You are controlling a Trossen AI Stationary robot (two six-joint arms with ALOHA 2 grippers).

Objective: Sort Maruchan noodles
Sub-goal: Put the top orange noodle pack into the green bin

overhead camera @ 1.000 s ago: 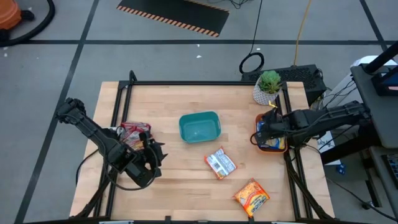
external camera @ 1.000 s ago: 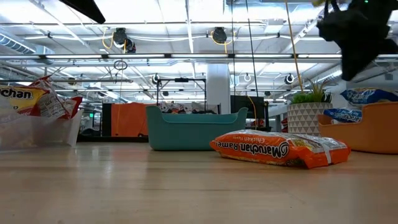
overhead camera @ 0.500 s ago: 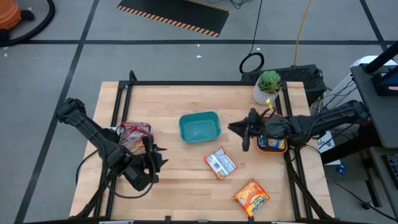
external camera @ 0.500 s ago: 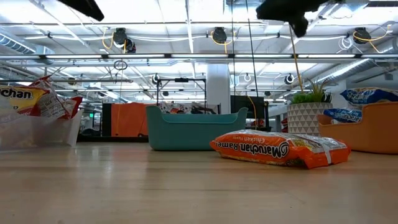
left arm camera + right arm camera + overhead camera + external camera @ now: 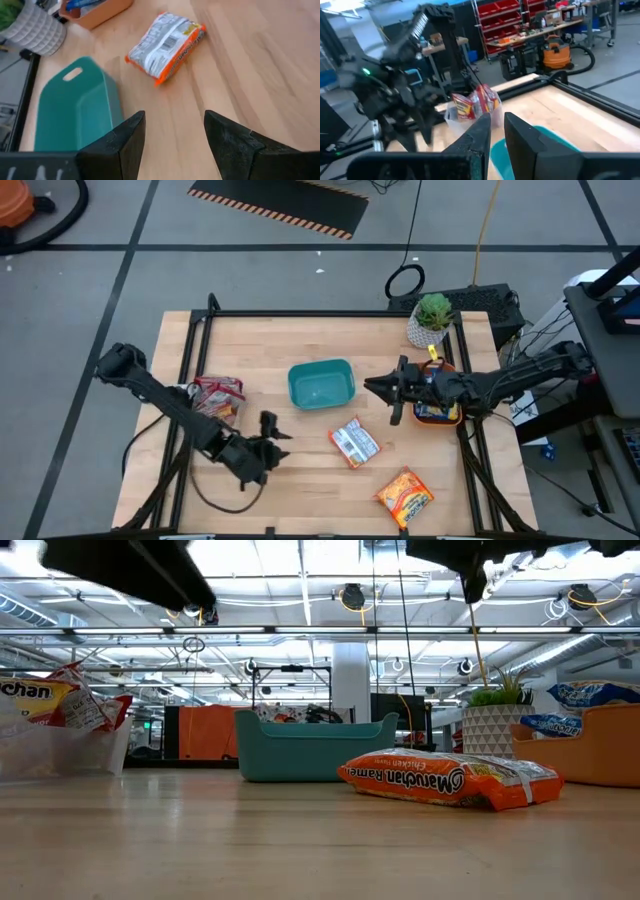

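Note:
Two noodle packets lie flat on the table: a silver-and-orange one [image 5: 354, 442] [image 5: 167, 45] and an orange one [image 5: 404, 496] [image 5: 450, 780] nearer the near edge. Dark red packets [image 5: 218, 395] [image 5: 60, 700] stand in a clear container on the left. Blue packets [image 5: 437, 411] [image 5: 590, 695] lie in the orange tray [image 5: 590, 755]. My left gripper [image 5: 275, 442] [image 5: 175, 117] is open, above the table left of the silver-and-orange packet. My right gripper [image 5: 385, 395] [image 5: 497, 120] hovers between the teal bin and the orange tray, its fingers a narrow gap apart and holding nothing.
A teal bin [image 5: 321, 383] [image 5: 75, 110] sits mid-table. A potted plant [image 5: 432, 318] [image 5: 490, 725] stands at the far right corner behind the orange tray. A black frame runs along the table's left, far and right edges. Bare wood lies between the two arms near the near edge.
My left gripper has swung away from the clear container toward the table's right and near edge, nearing the silver-and-orange packet. My right gripper has moved from over the orange tray toward the table's left, stopping beside the teal bin. No packet has moved.

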